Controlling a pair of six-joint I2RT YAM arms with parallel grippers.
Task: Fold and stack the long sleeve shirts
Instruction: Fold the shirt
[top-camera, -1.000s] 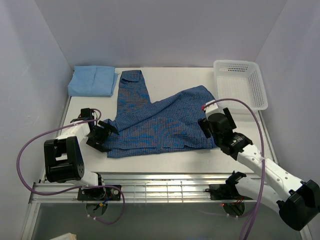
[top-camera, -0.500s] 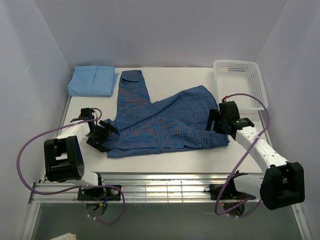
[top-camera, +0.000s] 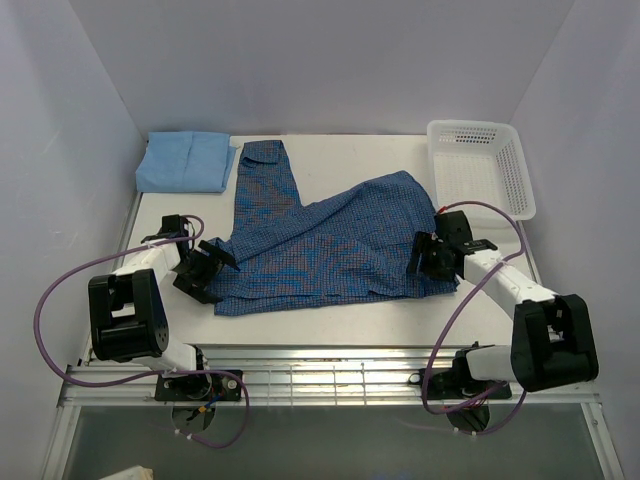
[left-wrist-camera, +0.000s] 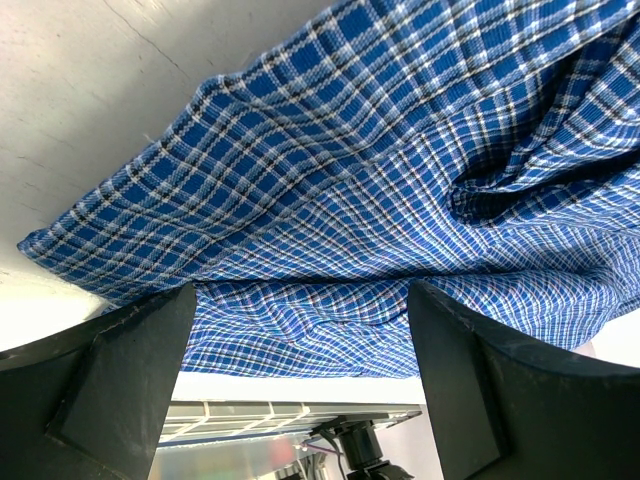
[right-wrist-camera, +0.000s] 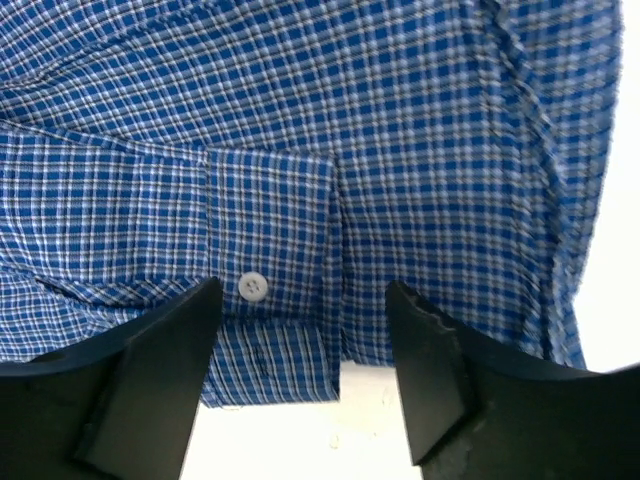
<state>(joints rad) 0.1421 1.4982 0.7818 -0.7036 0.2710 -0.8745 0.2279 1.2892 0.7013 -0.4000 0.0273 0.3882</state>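
Checked shirt (top-camera: 330, 250) lies rumpled mid-table, with the plain blue shirt (top-camera: 185, 162) folded at the far left corner. Left gripper (top-camera: 205, 272) straddles the left hem, jaws wide, nothing pinched. Right gripper (right-wrist-camera: 302, 300) sits over the buttoned cuff (right-wrist-camera: 270, 220), jaws spread. It looks like the grab before a fold: the right is closing to pinch cloth, the left stays open.

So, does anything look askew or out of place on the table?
Only the dark checked shirt: it lies rumpled and slanted mid-table, one sleeve stretched toward the back, folds bunched near its right edge. The light blue shirt sits folded in the far left corner. Nothing spilled or damaged.
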